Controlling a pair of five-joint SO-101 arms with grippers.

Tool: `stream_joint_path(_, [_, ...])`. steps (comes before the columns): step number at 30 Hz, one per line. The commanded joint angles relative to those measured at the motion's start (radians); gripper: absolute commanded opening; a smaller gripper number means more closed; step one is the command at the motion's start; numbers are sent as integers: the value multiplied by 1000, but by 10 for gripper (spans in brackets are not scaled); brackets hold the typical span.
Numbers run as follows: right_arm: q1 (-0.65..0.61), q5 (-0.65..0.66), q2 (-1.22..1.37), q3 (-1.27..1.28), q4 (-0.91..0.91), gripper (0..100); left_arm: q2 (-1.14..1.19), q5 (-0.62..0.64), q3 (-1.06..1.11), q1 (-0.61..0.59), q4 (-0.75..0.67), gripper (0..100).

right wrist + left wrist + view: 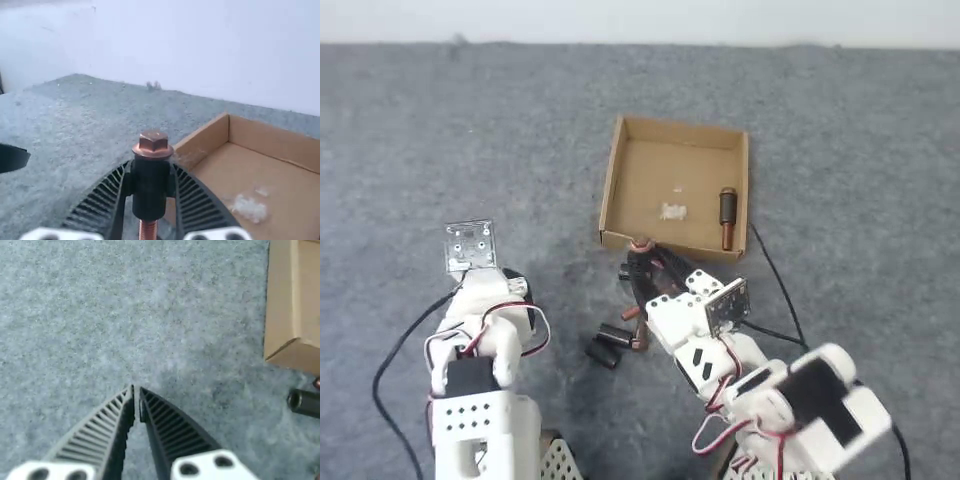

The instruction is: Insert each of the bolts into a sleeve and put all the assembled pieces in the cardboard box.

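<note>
A sleeved bolt is clamped in the right gripper at the seven o'clock corner of the cardboard box. The fingers of the left gripper are pressed together on nothing.

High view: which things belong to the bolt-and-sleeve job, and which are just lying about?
Job: cardboard box; finished piece inside it; held piece in the right gripper; loose sleeves outside the box.
Lying about: white scraps in the box; black cable trailing past the box corner.
</note>
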Motion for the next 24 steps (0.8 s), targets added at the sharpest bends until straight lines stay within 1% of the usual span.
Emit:
stream_joint_path(1, [47,-11,-173,11,130,6,-8,-6,-28,-8,54,10])
stream_joint_path(3, [81,-12,-262,9,225,6,-8,-11,-35,-8,95,11])
stream_joint_path(4, [93,-20,-308,9,280,6,-8,-34,-33,-8,104,12])
stream_joint_path(7, [110,-97,-444,9,463,6,-8,-115,-31,-8,109,12])
stream_joint_path(8, [111,-115,-487,9,521,6,-8,-117,-30,-6,109,12])
stream_joint_path(12, [111,-121,-644,9,720,6,-8,-118,-1,-5,103,12])
stream_joint_path(19, [113,-121,-866,-2,974,6,-8,-123,4,-6,103,12])
stream_joint_path(21, [124,-123,-906,-41,1086,6,-8,-123,4,-6,103,12])
stream_joint_path(24, [156,-126,-941,-146,1305,6,-8,-124,4,-6,103,12])
